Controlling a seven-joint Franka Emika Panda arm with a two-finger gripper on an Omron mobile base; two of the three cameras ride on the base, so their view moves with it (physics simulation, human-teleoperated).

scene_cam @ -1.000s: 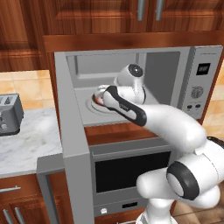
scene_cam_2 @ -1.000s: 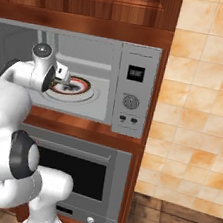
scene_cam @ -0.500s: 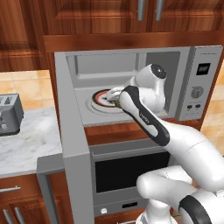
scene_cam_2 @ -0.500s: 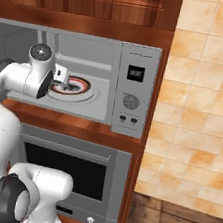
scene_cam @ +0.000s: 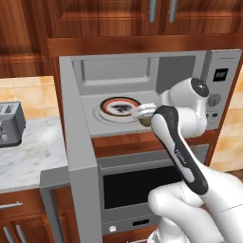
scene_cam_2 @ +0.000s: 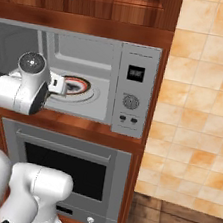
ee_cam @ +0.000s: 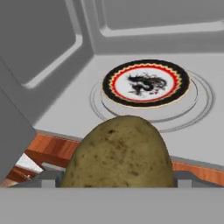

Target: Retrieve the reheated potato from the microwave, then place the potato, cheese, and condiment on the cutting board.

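My jaws are clamped on the potato (ee_cam: 119, 154), which sits large between my fingertips in the hand view, olive-brown and speckled, held at the front opening of the microwave (scene_cam: 142, 76); behind the potato the decorated plate (ee_cam: 145, 85), white with a red and black rim and a dark dragon figure, lies bare on the round turntable (ee_cam: 199, 103) inside the grey cavity; in the left base view the potato (scene_cam: 145, 121) shows as a small brown lump at my wrist, just in front of the plate (scene_cam: 118, 106); the microwave door (scene_cam: 78, 156) stands swung wide to the left; below is the grey oven (scene_cam_2: 74, 168); a toaster (scene_cam: 10, 124) rests on the marble surface (scene_cam: 28, 159) at far left
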